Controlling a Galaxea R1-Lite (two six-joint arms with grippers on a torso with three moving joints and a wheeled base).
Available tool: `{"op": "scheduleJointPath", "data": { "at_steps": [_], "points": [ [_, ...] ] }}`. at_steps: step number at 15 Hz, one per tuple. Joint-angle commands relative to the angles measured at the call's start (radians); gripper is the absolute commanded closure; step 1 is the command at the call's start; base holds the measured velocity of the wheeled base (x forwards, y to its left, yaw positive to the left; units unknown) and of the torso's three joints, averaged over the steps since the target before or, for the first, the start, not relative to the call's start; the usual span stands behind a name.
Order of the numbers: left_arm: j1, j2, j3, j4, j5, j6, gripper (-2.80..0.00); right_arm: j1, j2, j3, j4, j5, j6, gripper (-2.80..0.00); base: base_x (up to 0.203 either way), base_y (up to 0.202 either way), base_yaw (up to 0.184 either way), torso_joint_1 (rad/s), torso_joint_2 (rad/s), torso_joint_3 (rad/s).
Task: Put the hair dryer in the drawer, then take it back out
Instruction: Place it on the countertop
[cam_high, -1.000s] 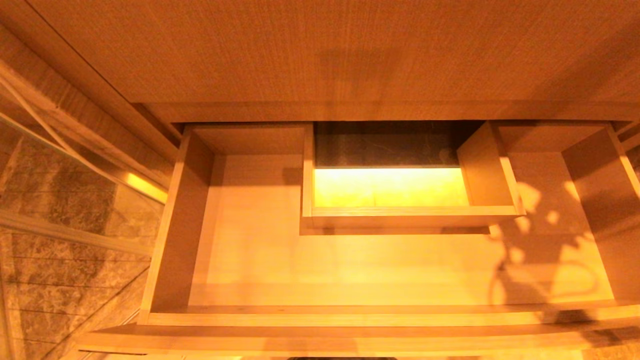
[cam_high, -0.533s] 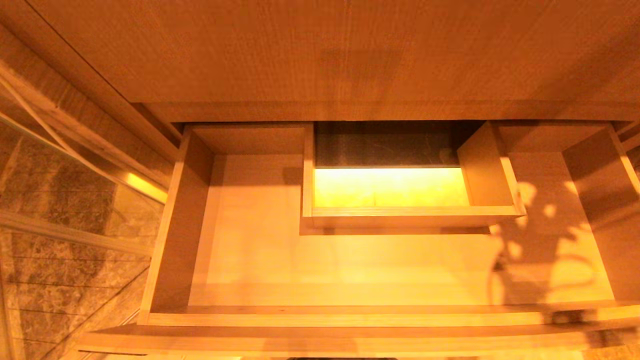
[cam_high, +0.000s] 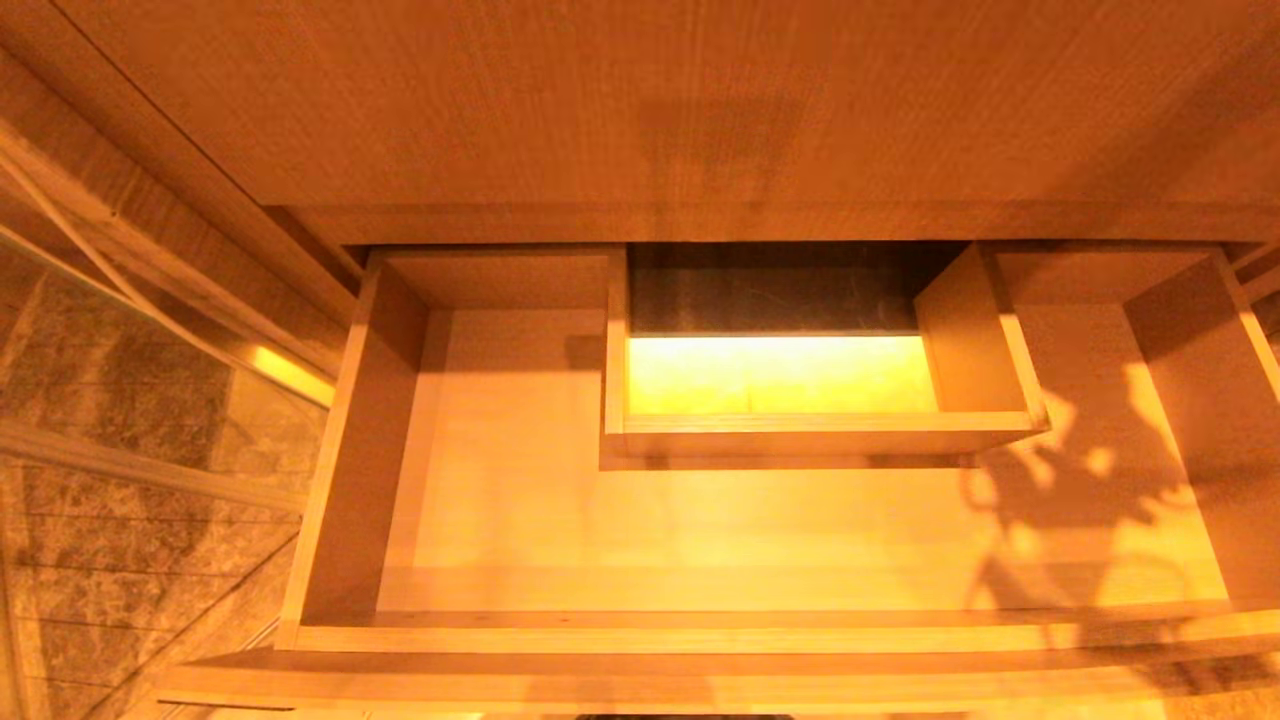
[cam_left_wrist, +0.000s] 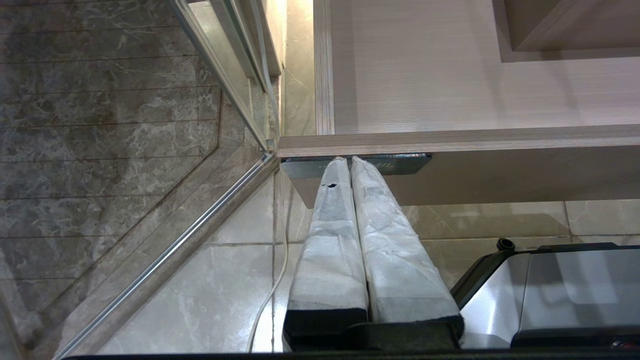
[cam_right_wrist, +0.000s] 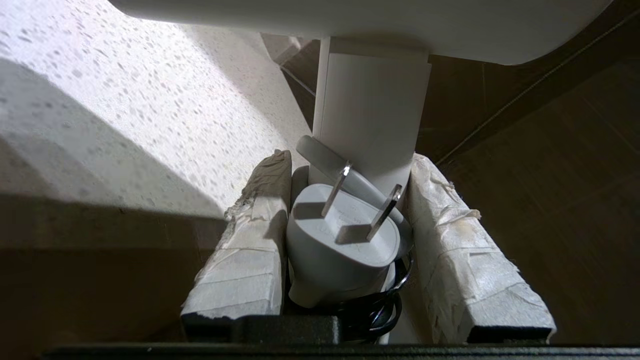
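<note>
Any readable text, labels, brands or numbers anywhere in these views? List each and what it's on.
None can be read.
Dark label on the drawer front: light marks, too blurred and partly hidden behind the left gripper.
Plug beside the hair dryer handle in the right gripper: faint embossed marks, illegible.
</note>
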Motion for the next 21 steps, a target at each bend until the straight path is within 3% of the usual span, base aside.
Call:
{"op": "scheduleJointPath", "data": {
  "at_steps": [1,9,21],
  "points": [
    [0.0,0.0,0.002,0.0,0.0,0.001,0.0,0.0,-0.084,0.061,0.005,-0.002,0.0,0.0,0.0,0.0,0.0,0.0,0.0,0.0],
    [0.0,0.0,0.002,0.0,0.0,0.0,0.0,-0.001,-0.079,0.075,-0.049,-0.007,0.0,0.0,0.0,0.0,0.0,0.0,0.0,0.0],
    [0.0,0.0,0.002,0.0,0.0,0.0,0.0,0.0,0.125,-0.088,-0.06,-0.008,0.003,0.0,0.0,0.0,0.0,0.0,0.0,0.0]
  ]
}}
